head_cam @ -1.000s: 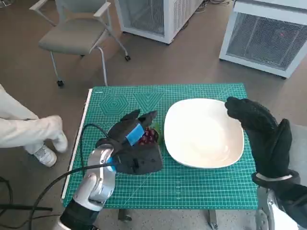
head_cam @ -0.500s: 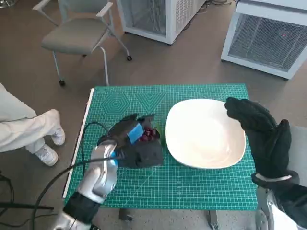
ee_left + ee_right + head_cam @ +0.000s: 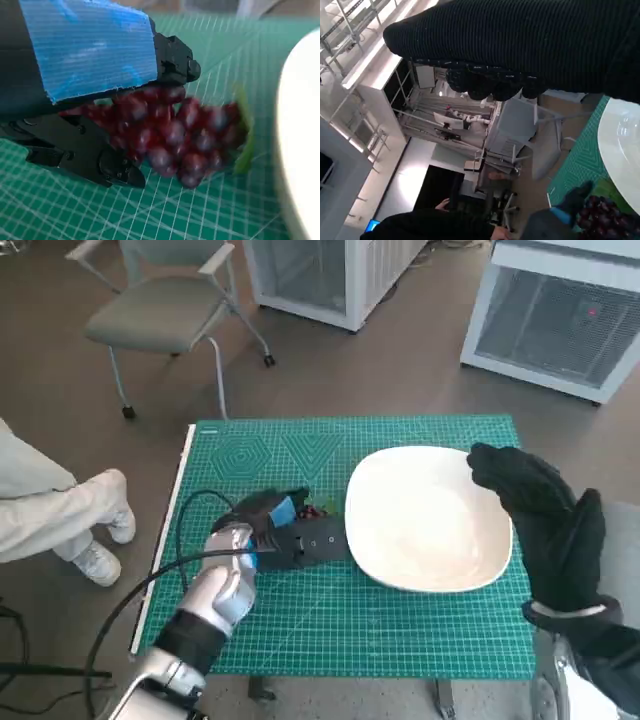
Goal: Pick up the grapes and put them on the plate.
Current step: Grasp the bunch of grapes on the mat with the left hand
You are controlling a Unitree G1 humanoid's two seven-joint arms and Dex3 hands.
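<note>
A bunch of dark red grapes lies on the green mat, just left of the white plate. My left hand lies low over the bunch, its taped back above the grapes and a black finger beneath them, gripping them. In the head view only a little of the grapes shows past the fingers. My right hand, in its black glove, hovers over the plate's right rim and holds nothing. The right wrist view shows the grapes and the plate's rim below the glove.
The green cutting mat covers the small table. A person's leg and white shoe are at the left. A grey chair and two white units stand beyond the table. A black cable runs along my left forearm.
My left hand has dropped and turned flatter over the grapes, its spread fingers drawn in round the bunch. The right hand has stayed put. The person's leg has shifted.
</note>
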